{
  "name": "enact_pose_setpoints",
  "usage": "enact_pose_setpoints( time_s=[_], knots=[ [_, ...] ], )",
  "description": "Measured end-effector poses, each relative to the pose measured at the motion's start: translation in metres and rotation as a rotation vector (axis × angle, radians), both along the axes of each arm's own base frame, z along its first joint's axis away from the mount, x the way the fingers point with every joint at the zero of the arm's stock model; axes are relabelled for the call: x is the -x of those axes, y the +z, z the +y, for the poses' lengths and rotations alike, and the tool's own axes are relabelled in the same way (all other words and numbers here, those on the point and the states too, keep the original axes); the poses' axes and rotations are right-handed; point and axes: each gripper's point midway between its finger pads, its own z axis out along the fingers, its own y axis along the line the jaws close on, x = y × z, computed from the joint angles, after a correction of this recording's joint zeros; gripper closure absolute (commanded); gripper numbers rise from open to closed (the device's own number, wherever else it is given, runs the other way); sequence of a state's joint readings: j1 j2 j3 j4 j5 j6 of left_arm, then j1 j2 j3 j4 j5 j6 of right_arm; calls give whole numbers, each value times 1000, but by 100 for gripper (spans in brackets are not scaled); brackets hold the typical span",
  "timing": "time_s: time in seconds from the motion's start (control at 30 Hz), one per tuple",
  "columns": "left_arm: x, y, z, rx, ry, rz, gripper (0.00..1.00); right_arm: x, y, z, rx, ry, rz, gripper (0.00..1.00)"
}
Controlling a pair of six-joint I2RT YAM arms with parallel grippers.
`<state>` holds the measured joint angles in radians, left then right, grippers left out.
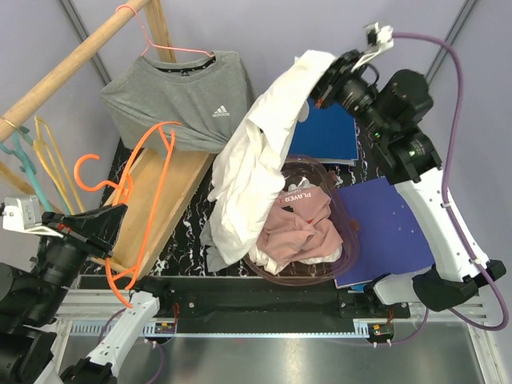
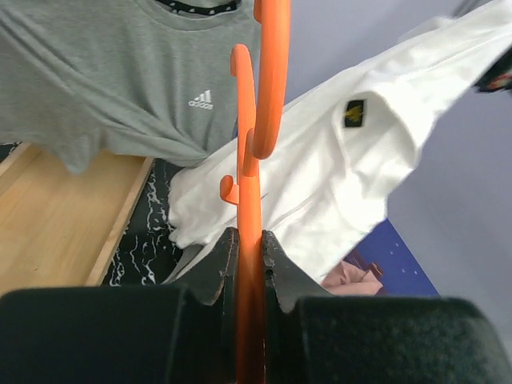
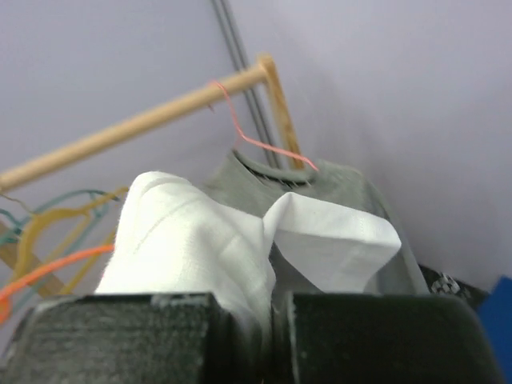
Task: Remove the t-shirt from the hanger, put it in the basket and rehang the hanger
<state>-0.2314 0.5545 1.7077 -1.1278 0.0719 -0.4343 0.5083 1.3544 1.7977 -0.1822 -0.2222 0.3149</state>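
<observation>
My right gripper (image 1: 324, 82) is shut on a white t-shirt (image 1: 260, 156) and holds it up high; the shirt hangs down to the table and shows bunched between my jaws in the right wrist view (image 3: 240, 248). My left gripper (image 1: 112, 220) is shut on an orange hanger (image 1: 148, 184), which is bare and apart from the shirt. In the left wrist view the hanger (image 2: 254, 144) rises straight from my left gripper (image 2: 250, 244), with the white t-shirt (image 2: 352, 152) behind it to the right.
A grey Adidas t-shirt (image 1: 188, 100) hangs on a pink hanger (image 1: 152, 40) from a wooden rail (image 1: 64, 68). Yellow and teal hangers (image 1: 40, 156) hang at left. A clear tub (image 1: 336, 240) holds pink clothes. Blue boards (image 1: 388, 224) lie at right, a wooden board (image 1: 164, 196) at left.
</observation>
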Motion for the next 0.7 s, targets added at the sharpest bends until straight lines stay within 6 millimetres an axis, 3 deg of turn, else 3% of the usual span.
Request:
enact_pose_setpoints(
  time_s=[0.17, 0.3, 0.37, 0.43, 0.53, 0.7],
  knots=[
    [-12, -14, 3, -2, 36, 48, 100, 33, 101, 1, -142, 106, -179, 100],
    [-13, -16, 4, 2, 45, 56, 100, 67, 175, -16, -223, 121, -359, 100],
    [-14, -16, 4, 5, 46, 56, 100, 84, 199, -27, -248, 110, -444, 100],
    [-14, -16, 4, 6, 46, 56, 100, 98, 210, -36, -251, 96, -497, 100],
    [-14, -15, 4, 9, 47, 58, 100, 101, 206, -41, -227, 72, -500, 100],
    [-12, -13, 5, 20, 50, 53, 100, 70, 159, -26, -137, 52, -381, 100]
  ],
)
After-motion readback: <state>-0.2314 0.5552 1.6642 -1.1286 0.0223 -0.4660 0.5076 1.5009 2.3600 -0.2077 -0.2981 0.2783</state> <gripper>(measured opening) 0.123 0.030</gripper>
